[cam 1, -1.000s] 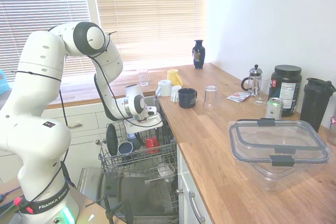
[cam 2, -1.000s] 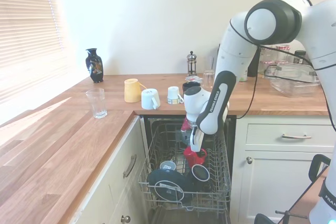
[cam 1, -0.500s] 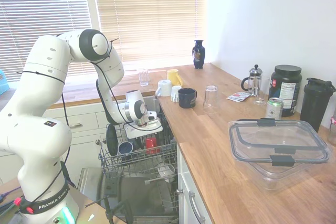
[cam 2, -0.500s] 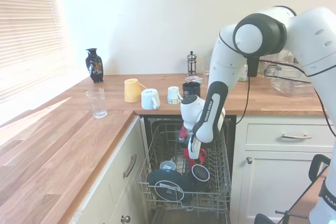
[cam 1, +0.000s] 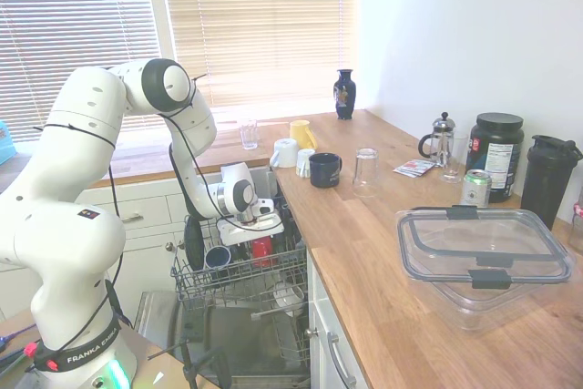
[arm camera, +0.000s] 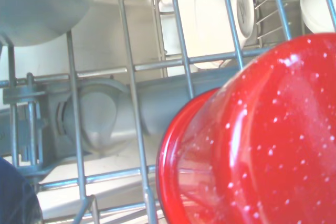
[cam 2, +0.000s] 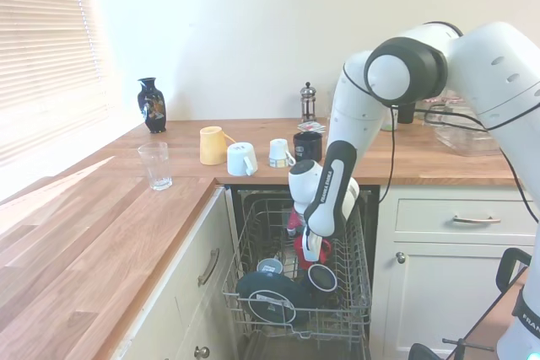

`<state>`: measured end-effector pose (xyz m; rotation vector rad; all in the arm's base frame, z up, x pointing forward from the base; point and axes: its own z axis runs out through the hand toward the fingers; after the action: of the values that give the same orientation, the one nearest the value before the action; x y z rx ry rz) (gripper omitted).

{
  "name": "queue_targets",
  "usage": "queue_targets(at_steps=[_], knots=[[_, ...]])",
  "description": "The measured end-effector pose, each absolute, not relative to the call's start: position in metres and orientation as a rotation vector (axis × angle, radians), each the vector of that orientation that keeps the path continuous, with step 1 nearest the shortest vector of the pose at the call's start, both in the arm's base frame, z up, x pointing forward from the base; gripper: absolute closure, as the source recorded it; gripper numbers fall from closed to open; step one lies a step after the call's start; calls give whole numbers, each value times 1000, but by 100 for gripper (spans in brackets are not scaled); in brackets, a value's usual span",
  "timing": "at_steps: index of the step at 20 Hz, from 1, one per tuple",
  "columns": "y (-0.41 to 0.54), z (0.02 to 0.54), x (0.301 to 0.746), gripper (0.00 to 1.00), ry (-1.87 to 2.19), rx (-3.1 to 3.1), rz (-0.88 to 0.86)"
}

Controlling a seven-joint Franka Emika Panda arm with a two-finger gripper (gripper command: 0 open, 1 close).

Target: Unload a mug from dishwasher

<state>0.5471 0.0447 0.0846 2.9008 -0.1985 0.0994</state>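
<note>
One red mug [arm camera: 252, 145] in dishwasher rack [cam 2: 253, 280]

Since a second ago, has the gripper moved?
Yes. The gripper has come down toward the dishwasher rack, now right at the red mug, lower against the counter edge.

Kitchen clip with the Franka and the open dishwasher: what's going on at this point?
The arm is reaching down into the pulled-out rack of the dishwasher, with its gripper right at the red mug. That mug sits in the rack beside a dark navy mug and fills much of the wrist view. Whether the fingers have closed on it cannot be told. Several other cups, including a yellow one, stand on the wooden counter above.
</note>
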Motion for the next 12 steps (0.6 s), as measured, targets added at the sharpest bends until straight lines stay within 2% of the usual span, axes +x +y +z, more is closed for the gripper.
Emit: queue_targets(at_steps=[12], knots=[[46,77,542,100,-147,2883,24]])
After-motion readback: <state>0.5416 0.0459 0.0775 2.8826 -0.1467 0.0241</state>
